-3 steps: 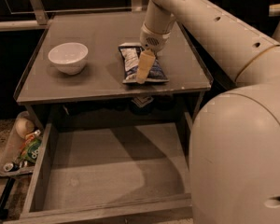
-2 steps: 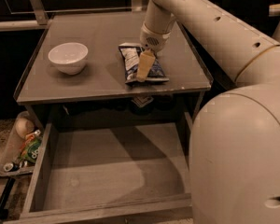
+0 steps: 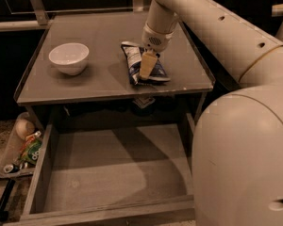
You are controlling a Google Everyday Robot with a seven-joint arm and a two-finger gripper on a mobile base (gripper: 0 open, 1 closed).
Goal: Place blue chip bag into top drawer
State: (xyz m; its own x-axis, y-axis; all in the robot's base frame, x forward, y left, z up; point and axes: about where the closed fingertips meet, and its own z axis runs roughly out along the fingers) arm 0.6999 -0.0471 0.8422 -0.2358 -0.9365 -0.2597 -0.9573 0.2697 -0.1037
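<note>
End effector (image 3: 146, 69) is being held at the blue chip bag (image 3: 132, 61) on the worktop (image 3: 101, 29); its grip cannot be told.

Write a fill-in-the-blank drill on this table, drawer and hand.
The bag lies on the ____, not in the drawer.
The drawer is pulled ____.
The hand is right over the blue ____.
The white ____ stands left of the bag in the view.
Missing words: table; open; bag; bowl.
</note>
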